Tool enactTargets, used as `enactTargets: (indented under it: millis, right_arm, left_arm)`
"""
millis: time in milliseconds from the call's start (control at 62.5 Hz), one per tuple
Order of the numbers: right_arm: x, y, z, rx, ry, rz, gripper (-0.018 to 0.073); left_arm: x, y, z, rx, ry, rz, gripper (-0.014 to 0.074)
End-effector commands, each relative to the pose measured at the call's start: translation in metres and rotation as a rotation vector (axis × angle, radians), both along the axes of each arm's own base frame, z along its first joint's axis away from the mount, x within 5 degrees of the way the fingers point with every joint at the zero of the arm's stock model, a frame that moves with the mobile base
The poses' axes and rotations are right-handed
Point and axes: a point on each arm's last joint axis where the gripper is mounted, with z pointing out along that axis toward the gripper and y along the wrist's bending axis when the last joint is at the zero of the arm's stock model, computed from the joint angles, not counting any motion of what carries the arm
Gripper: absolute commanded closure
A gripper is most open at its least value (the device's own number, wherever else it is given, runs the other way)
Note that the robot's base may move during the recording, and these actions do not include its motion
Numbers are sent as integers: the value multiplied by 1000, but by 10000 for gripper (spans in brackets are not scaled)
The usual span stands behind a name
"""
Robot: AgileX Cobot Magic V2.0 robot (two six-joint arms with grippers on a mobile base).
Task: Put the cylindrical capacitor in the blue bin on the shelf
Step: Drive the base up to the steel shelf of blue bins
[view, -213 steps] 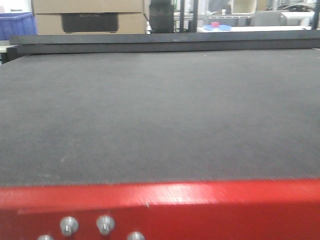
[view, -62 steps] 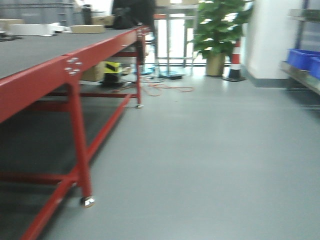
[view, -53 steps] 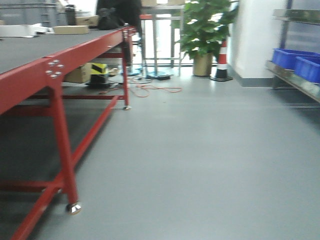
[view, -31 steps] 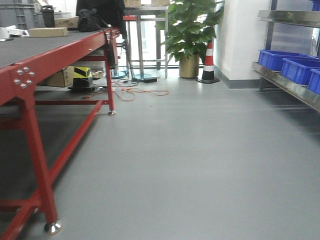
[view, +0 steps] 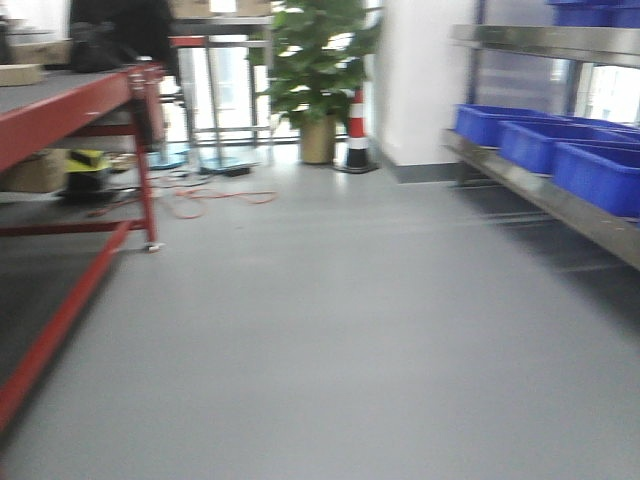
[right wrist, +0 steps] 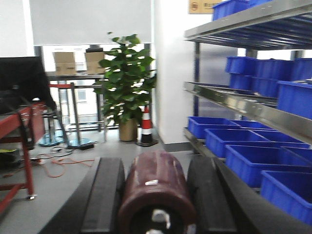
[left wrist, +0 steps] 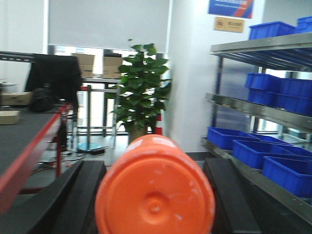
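Observation:
In the left wrist view my left gripper is shut on the cylindrical capacitor, an orange can seen end-on between the black fingers. In the right wrist view my right gripper is shut on a dark maroon cylinder. The stainless-steel shelf runs along the right wall with several blue bins on its low level. It also shows in the left wrist view and the right wrist view, off to the right and ahead of both grippers. Neither gripper shows in the front view.
The red-framed table stands at the left. A potted plant and a red-and-white cone stand at the far wall. An orange cable lies on the grey floor near the table's far leg.
The front view has swung right, from the table top to the aisle. The red table slid to the left edge, and the shelf with blue bins grew larger on the right.

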Motion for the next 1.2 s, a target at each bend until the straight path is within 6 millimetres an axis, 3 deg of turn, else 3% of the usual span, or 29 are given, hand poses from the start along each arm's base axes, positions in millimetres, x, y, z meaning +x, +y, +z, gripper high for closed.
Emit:
enactTargets:
  millis: [0, 1184]
  right_arm:
    - [-3, 0, 5, -2, -32, -3, 724]
    - [-3, 0, 5, -2, -32, -3, 724]
  left_arm:
    - [-2, 0, 4, -8, -32, -1, 707]
    - [-2, 0, 4, -8, -32, -1, 707]
